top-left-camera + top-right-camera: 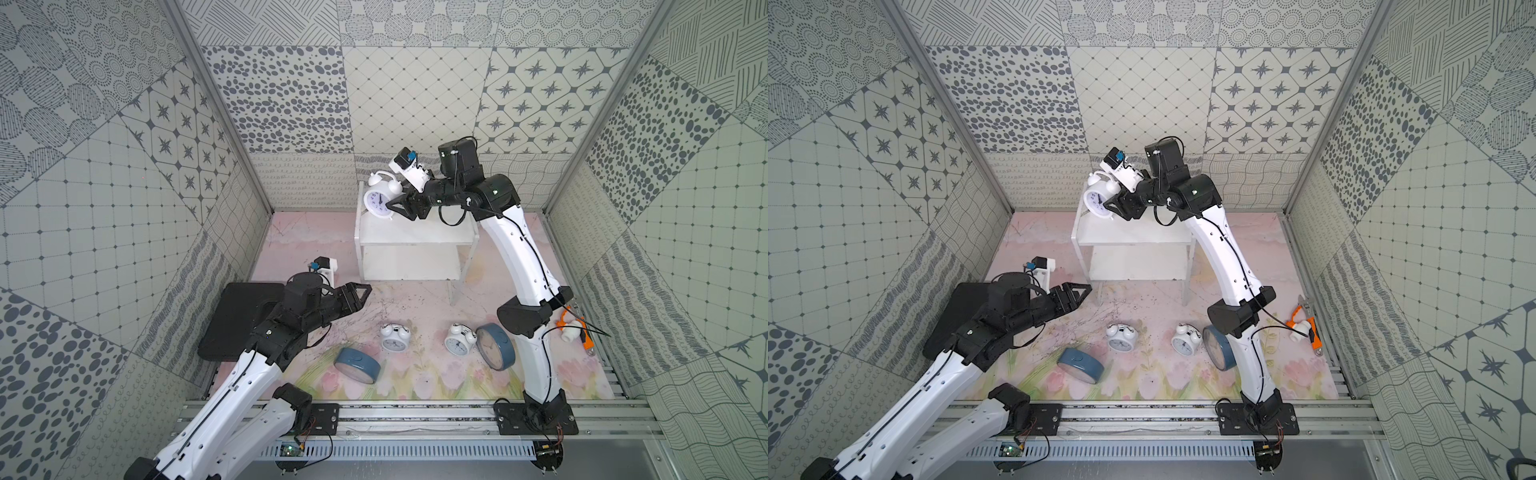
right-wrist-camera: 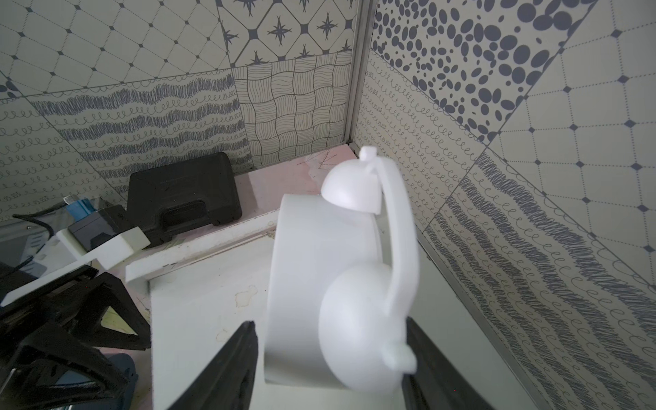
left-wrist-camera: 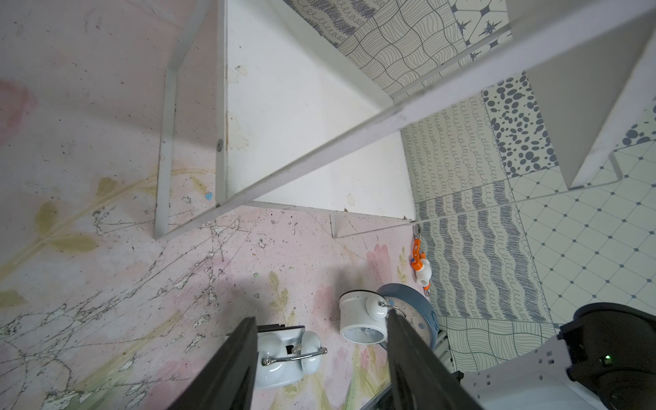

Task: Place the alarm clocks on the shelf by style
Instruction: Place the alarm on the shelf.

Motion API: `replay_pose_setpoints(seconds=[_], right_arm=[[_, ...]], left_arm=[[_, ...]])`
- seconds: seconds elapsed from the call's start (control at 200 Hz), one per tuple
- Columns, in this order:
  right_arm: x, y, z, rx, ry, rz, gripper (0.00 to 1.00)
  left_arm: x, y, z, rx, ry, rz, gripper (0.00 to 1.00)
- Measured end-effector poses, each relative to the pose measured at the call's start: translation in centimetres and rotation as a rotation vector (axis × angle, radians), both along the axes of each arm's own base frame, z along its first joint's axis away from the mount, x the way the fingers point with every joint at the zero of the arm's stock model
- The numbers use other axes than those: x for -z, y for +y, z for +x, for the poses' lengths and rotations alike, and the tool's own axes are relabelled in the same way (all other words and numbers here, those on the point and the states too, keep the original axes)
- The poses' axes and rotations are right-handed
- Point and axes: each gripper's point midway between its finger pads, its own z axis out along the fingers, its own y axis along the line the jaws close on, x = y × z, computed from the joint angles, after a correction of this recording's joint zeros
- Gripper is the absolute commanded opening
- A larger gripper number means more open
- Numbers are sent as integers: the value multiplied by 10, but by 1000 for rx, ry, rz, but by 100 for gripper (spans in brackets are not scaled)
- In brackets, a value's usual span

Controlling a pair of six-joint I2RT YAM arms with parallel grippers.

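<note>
White twin-bell alarm clock (image 1: 379, 199) is being straddled by the right gripper (image 1: 395, 198) at the left end of the small white two-tier shelf's (image 1: 428, 232) top board, grip or release being unclear, so jaws are best being widened slowly; the left gripper (image 1: 360, 294) is hanging parted, empty.

White shelf (image 1: 415, 235), white twin-bell clocks (image 1: 394, 337), blue-cased clocks (image 1: 357, 365) with cream faces, pink flowery tabletop (image 1: 415, 382), black case (image 1: 237, 320), grey-patterned walls (image 1: 282, 99).

White arm links (image 1: 515, 249), black joints (image 1: 523, 318), thin black cables (image 1: 524, 239), black triangular fingers (image 3: 230, 372), green LED (image 3: 607, 358).
</note>
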Motion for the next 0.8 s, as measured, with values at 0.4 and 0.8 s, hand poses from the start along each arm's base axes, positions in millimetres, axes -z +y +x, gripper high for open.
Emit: replay_pose_setpoints(seconds=[0.4,0.8], right_arm=[[2,-8,10,61,-16,-24,73],[-2,-13,20,113,-36,-19,73]], left_arm=[[-3,-2,3,3,-12,-8,63],[-3,-2,2,3,-15,-7,63]])
